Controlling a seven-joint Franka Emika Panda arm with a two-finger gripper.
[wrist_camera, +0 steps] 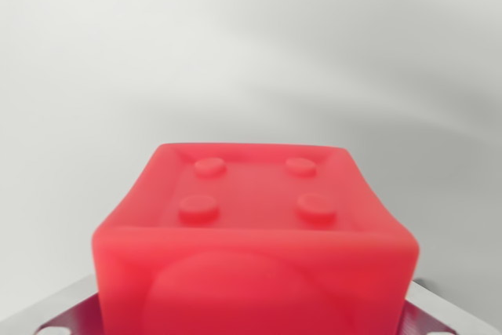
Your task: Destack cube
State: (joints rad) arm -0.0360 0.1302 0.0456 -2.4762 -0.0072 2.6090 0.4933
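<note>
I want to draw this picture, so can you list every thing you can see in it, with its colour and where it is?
cube: one, red, four round studs on its top face, bottom middle of the wrist view, very close to the camera.
background surface: one, plain pale grey-white, behind and around the cube.
gripper parts: silvery-grey metal at the bottom left and bottom right corners, either side of the cube; whether they press on it cannot be told.

End effector [252, 321] mostly hidden; metal edges bottom corners.
</note>
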